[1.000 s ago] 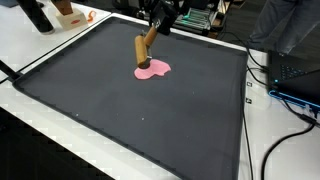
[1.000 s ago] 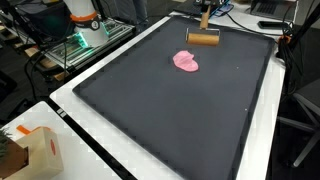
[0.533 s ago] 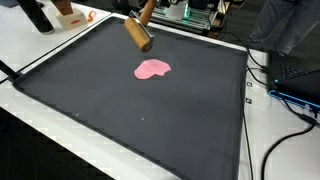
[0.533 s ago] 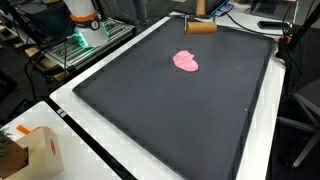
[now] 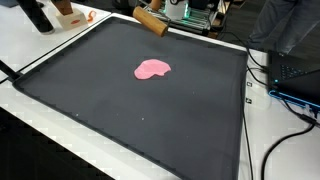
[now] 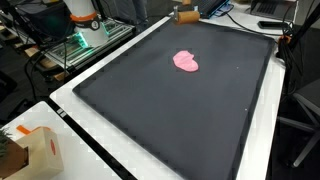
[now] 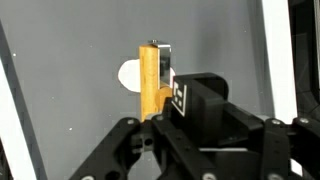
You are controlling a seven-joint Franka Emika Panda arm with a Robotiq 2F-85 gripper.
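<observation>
Wooden roller point(image 5: 151, 21) hung in the air past the far side of the pink dough point(image 5: 152, 69), well apart from it and right at the top edge of an exterior view. The arm above it was cut off there, so the gripper could not be seen in that picture. In an exterior view from a different spot the wooden roller point(image 6: 186, 15) was only a small brown bit beyond the pink dough point(image 6: 186, 61), and again the picture ended just above it.

The wrist view showed more. There the gripper point(image 7: 152, 90) pinched the wooden roller point(image 7: 150, 75), which stood up straight in the middle of the picture. A black finger point(image 7: 166, 65) pressed on one side of it; the finger on the other side was hidden behind the wood. The pink dough point(image 7: 129, 75) peeked out beside the roller as a pale round bit — the rest was hidden, and it looked almost white there, not pink.

Both exterior views showed the whole dough lying flat on the black mat point(image 5: 100, 110). Far from the dough, at the near corner, sat an orange and white box point(image 6: 35, 150). It was cut off by the picture edge, and the marks on it were too small to read.
</observation>
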